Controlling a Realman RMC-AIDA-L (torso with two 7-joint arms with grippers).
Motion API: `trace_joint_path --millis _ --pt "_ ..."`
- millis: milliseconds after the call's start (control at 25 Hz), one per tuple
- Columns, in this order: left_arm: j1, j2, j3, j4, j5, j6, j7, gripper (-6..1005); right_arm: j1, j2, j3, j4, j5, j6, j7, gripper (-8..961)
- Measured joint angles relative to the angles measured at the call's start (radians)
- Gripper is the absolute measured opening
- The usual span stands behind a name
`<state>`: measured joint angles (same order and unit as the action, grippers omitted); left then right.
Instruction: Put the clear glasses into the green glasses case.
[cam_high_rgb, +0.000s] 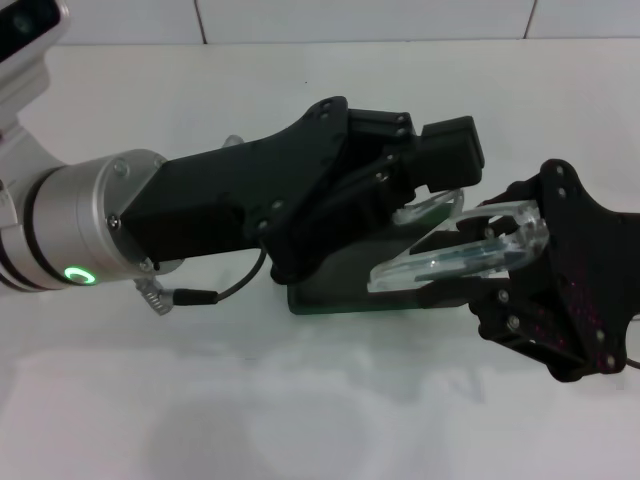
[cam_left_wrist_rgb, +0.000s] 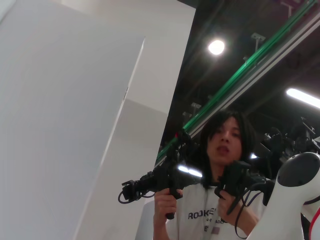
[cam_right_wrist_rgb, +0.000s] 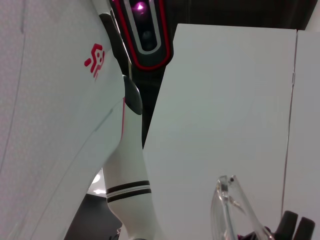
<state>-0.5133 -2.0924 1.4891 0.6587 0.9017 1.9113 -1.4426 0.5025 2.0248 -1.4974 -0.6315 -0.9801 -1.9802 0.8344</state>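
The clear glasses (cam_high_rgb: 460, 255), light, slick and easily flexed, are pinched at the frame by the right gripper (cam_high_rgb: 500, 262) at four o'clock, high above the green glasses case (cam_high_rgb: 345, 290), seemingly steadied by the left gripper (cam_high_rgb: 425, 185), whose grip cannot be told.

Looking at clear, glossy, see-through plastic on the glasses (cam_high_rgb: 470, 255), smooth and catching light along the edges; same shiny transparent look at the wrist (cam_right_wrist_rgb: 232, 207). Showing a dark green case (cam_high_rgb: 345, 290) with a smooth, faintly shiny edge. Seeing matt black plastic-looking plates with small metal screws on the left gripper (cam_high_rgb: 425, 175) and right gripper (cam_high_rgb: 545, 285). Getting brushed silvery metal on the left arm cuff (cam_high_rgb: 90, 215). Sitting on a white table (cam_high_rgb: 300, 400), smooth and slightly reflective.
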Motion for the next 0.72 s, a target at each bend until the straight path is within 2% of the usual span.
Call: trace_joint_path --millis 720 --pt "0.01 0.001 0.006 -0.002 0.0 0.005 0.008 74 -0.002 0.0 0.002 0.0 0.003 -0.002 -0.001 132"
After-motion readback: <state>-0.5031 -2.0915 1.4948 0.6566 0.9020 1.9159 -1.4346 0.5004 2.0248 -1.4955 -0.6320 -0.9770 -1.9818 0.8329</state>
